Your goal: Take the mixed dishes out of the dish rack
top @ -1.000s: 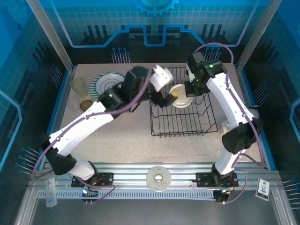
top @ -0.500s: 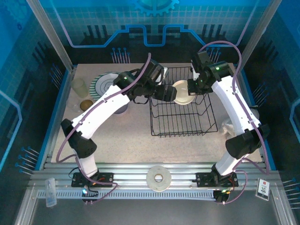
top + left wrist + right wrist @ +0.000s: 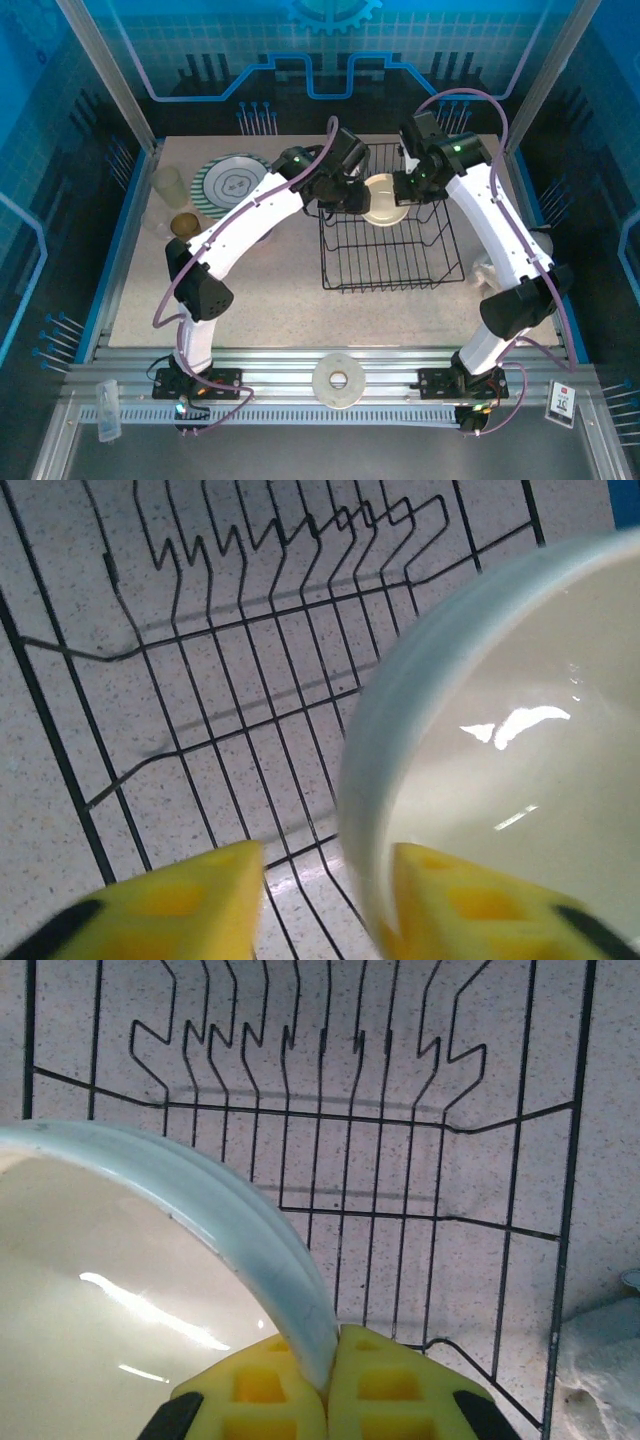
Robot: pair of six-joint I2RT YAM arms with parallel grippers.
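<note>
Bowl (image 3: 384, 198): cream, roughly level over the far half of the rack (image 3: 392, 262). Can't tell if it rests on the wires or hangs clear.
Right hand (image 3: 326, 1385): pinched tight on the bowl's rim. It's a thin edge grip, and I judge it's the only firm hold.
Left hand (image 3: 322, 905): partly open and closing, with the rim between my fingers, one outside the wall and one on the inner side. No squeeze yet.
Risk, twist: both hands sit on one rim. If my left closes out of line with my right, the bowl rotates and pops out of the pinch.
Risk, slip: the rim is glossy and curved and the pads are soft. A fast tilt or lift could let it slide out.
Risk, handover: if I release right before left is firm, the bowl drops onto the wires and may chip or bounce out.
Risk, snag: the prongs (image 3: 240, 1050) are close by. A low sideways drag could catch one and pull the rack along.
Risk, arms: both wrists are crowded over the same corner, so contact is likely if either swings.
Risk, landing: the plate (image 3: 232, 182), tumbler (image 3: 170, 185) and cup (image 3: 184, 224) already take up the worktop's (image 3: 270, 290) left side. A careless set-down could knock them.
</note>
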